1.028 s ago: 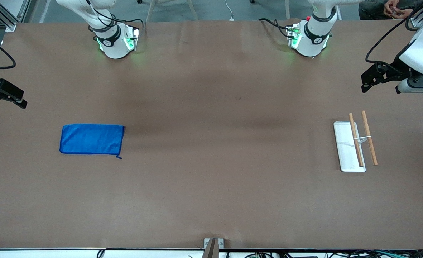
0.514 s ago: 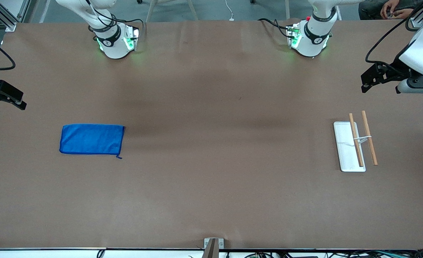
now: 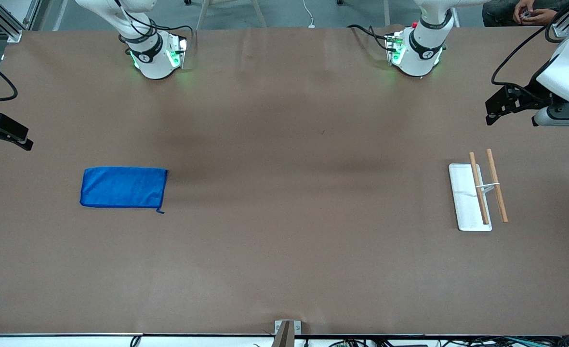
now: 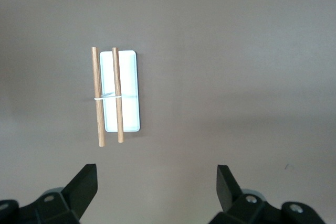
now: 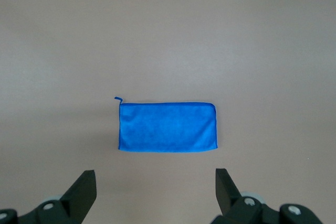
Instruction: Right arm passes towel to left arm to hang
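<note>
The bright blue towel (image 3: 123, 187) lies flat on the brown table toward the right arm's end, with a loose thread at one corner. It also shows in the right wrist view (image 5: 167, 126). My right gripper (image 3: 4, 137) hangs open and empty above the table's edge at that end, apart from the towel; its jaws stand wide in its wrist view (image 5: 156, 182). My left gripper (image 3: 508, 103) is open and empty above the table at the left arm's end (image 4: 157, 182). It is beside a rack with two wooden bars (image 3: 478, 188) on a white base (image 3: 461, 207).
The rack also shows in the left wrist view, its white base (image 4: 131, 87) under the wooden bars (image 4: 117, 95). The two arm bases (image 3: 156, 55) (image 3: 416, 50) stand along the table's edge farthest from the front camera. A metal bracket (image 3: 286, 330) sits at the nearest edge.
My right gripper has drifted slightly outward toward its end of the table. The towel, the rack and the left gripper have not moved.
</note>
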